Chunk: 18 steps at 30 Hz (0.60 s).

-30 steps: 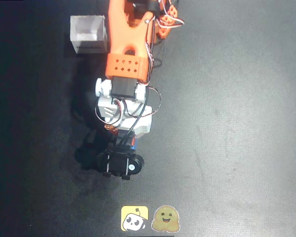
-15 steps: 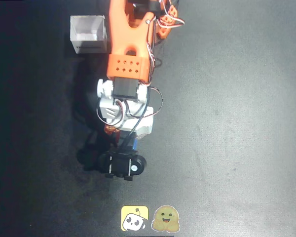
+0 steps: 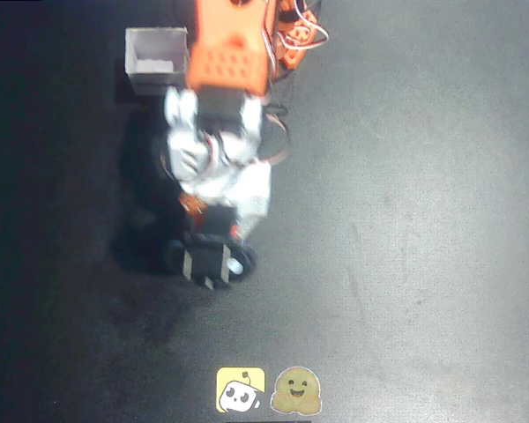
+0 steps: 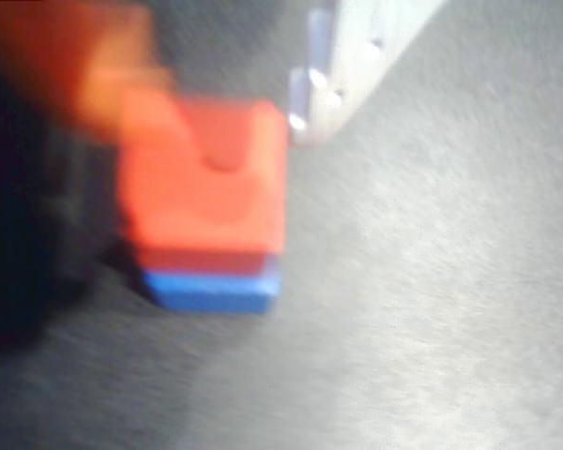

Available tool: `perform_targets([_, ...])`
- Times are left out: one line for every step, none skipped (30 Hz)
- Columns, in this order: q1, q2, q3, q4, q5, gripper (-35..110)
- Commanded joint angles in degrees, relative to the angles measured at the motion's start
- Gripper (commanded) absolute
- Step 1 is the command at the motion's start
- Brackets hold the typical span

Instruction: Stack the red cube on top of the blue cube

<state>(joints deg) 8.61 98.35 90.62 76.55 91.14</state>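
Observation:
In the wrist view the red cube (image 4: 206,197) sits on top of the blue cube (image 4: 216,289), of which a thin strip shows below it. My gripper (image 4: 263,131) is open. Its orange finger (image 4: 122,84) reaches over the red cube's top from the upper left. Its white finger (image 4: 357,56) stands apart from the cube at the upper right. The picture is blurred by motion. In the overhead view the gripper (image 3: 210,240) hangs left of centre, and the arm covers both cubes.
A white box (image 3: 156,60) stands at the back left beside the orange arm (image 3: 227,53). Two stickers (image 3: 240,389) (image 3: 298,390) lie at the front edge. Dark mat (image 3: 406,220) stretches to the right.
The arm has drawn back toward its base, and the gripper end has moved up the picture and slightly left. It now looks blurred.

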Motion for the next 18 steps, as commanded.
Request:
perform_targets([0.09, 6.33, 0.53, 0.7, -0.62, 0])
perform_targets([0.09, 7.91, 2.02, 0.62, -0.62, 0])
perform_targets([0.0, 9.49, 3.69, 0.44, -0.62, 0])
perform_targets([-0.09, 11.25, 5.62, 0.0, -0.62, 0])
perform_targets([-0.18, 13.27, 8.09, -0.88, -0.62, 0])
perform_targets([-0.18, 15.56, 10.9, -2.2, -0.62, 0])
perform_targets([-0.35, 17.93, 14.06, -3.69, -0.62, 0])
perform_targets([-0.35, 20.3, 17.14, -5.1, -0.62, 0])
perform_targets([-0.44, 22.32, 19.78, -6.15, -0.7, 0])
perform_targets([-0.53, 24.26, 22.24, -7.03, -0.97, 0])
perform_targets([-0.7, 25.84, 24.26, -7.65, -0.97, 0])
perform_targets([-0.79, 27.25, 25.84, -8.0, -0.97, 0])
perform_targets([-0.88, 28.65, 27.42, -8.44, -0.97, 0])
perform_targets([-0.88, 30.15, 29.09, -8.88, -0.97, 0])
perform_targets([-0.88, 31.82, 30.76, -9.4, -0.97, 0])
perform_targets([-0.88, 33.49, 32.52, -10.02, -0.97, 0])
perform_targets([-0.88, 35.07, 34.19, -10.63, -0.97, 0])
perform_targets([-0.88, 36.56, 35.86, -11.07, -0.97, 0])
